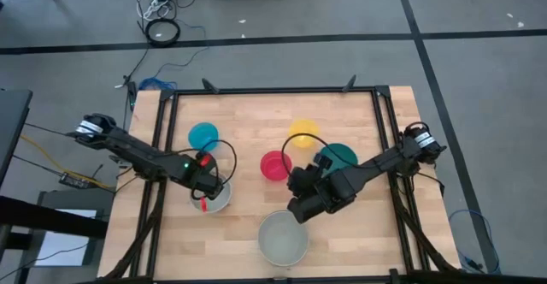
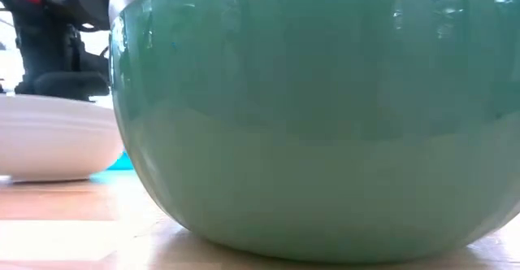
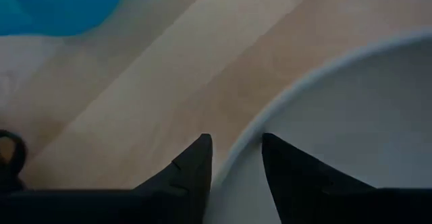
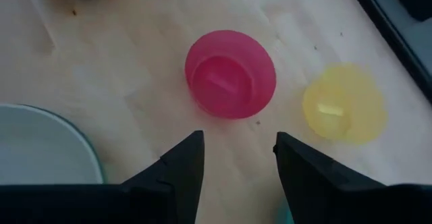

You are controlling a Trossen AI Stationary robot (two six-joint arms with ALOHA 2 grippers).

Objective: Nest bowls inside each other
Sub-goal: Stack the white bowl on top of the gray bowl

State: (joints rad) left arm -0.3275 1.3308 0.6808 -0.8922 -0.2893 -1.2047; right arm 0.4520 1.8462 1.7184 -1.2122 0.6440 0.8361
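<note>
My left gripper (image 1: 208, 195) (image 3: 236, 146) points down over the white bowl (image 1: 215, 198), which rests on its base near the table's left side. It is open, with one finger outside the bowl's rim (image 3: 283, 96) and one inside; no touch shows. My right gripper (image 1: 297, 210) (image 4: 239, 150) hangs open above the table's middle, between the red-pink bowl (image 4: 231, 72) and the large translucent green bowl (image 1: 284, 238) (image 2: 325, 115). Farther off stand the yellow bowl (image 1: 303, 132), the dark teal bowl (image 1: 338, 156) and the cyan-blue bowl (image 1: 203, 135).
A black frame (image 1: 273, 91) runs along the table's far and side edges. Bare wood lies between the white bowl and the red-pink bowl. The green bowl stands close to the near edge and fills most of the low view.
</note>
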